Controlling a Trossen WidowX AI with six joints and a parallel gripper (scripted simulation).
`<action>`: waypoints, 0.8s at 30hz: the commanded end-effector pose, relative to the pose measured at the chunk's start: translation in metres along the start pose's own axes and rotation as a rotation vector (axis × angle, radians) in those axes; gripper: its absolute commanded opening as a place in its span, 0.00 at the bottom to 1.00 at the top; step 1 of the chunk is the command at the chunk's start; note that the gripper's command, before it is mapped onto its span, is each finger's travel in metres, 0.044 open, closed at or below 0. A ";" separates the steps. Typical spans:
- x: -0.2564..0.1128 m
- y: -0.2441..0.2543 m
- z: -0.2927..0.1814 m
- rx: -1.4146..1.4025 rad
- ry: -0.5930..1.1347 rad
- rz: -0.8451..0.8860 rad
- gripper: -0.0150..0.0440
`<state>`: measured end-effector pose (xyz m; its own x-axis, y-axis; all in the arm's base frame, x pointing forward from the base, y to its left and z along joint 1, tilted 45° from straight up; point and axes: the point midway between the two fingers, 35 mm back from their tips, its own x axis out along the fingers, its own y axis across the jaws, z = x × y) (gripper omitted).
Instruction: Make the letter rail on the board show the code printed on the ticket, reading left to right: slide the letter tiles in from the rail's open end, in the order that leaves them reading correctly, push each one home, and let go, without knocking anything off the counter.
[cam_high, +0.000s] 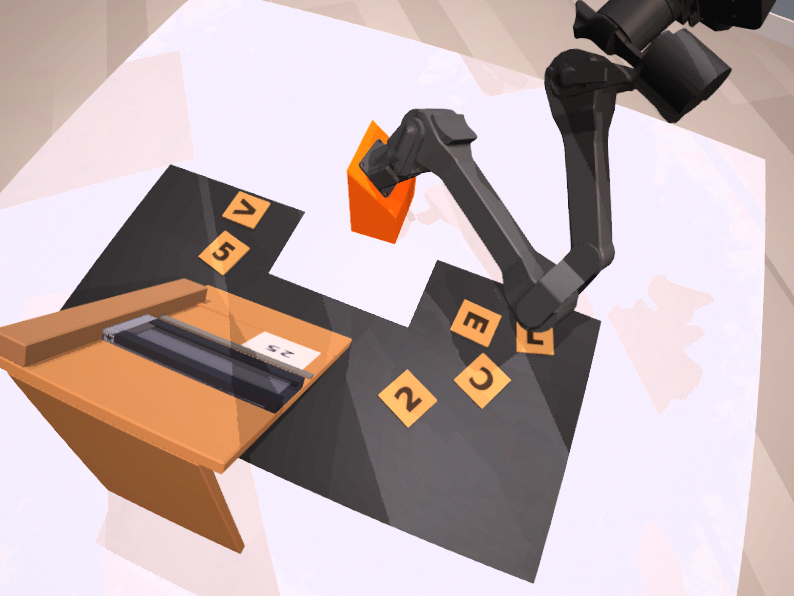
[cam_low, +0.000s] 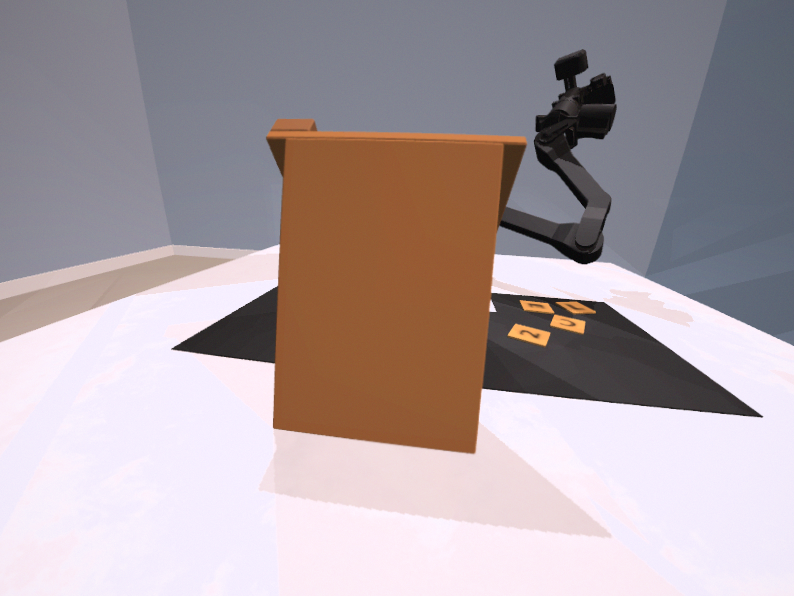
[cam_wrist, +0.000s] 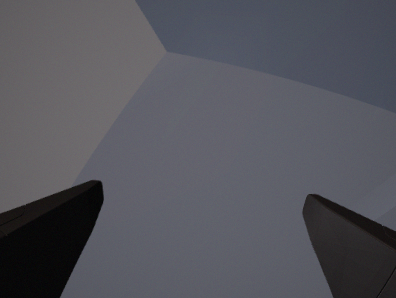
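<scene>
The raised board (cam_high: 147, 391) carries a dark letter rail (cam_high: 192, 372) with no tile visible in it. The white ticket (cam_high: 304, 356) beside the rail shows the characters 2 and 5. Tile 5 (cam_high: 223, 252) lies flat on the dark mat beyond the board, near tile V (cam_high: 246, 209). Tile 2 (cam_high: 407, 398) (cam_low: 529, 334) lies flat to the right of the board, near tiles C (cam_high: 482, 380) (cam_low: 568, 324), E (cam_high: 475, 322) (cam_low: 536, 306) and L (cam_high: 535, 340) (cam_low: 575, 307). My gripper (cam_wrist: 205, 199) is open and empty, raised high and facing the walls, away from the tiles.
A thick wooden block (cam_high: 102, 320) stands along the board's left edge. An orange pedestal (cam_high: 378, 214) stands behind the dark mat (cam_high: 461, 487), under the arm's base. The arm's elbow hangs over tile L in the top view. The board's tall side panel (cam_low: 384, 288) hides much in the exterior view.
</scene>
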<state>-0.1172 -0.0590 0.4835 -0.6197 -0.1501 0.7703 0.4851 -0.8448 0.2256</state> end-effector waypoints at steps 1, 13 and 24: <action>-0.007 0.049 -0.051 -0.016 0.152 0.231 1.00; -0.117 0.184 -0.153 0.041 0.529 0.956 1.00; -0.293 0.238 -0.172 0.178 0.831 1.649 1.00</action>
<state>0.0368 -0.3093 0.2508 0.2507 -0.9665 -0.0559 0.9166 0.2555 -0.3075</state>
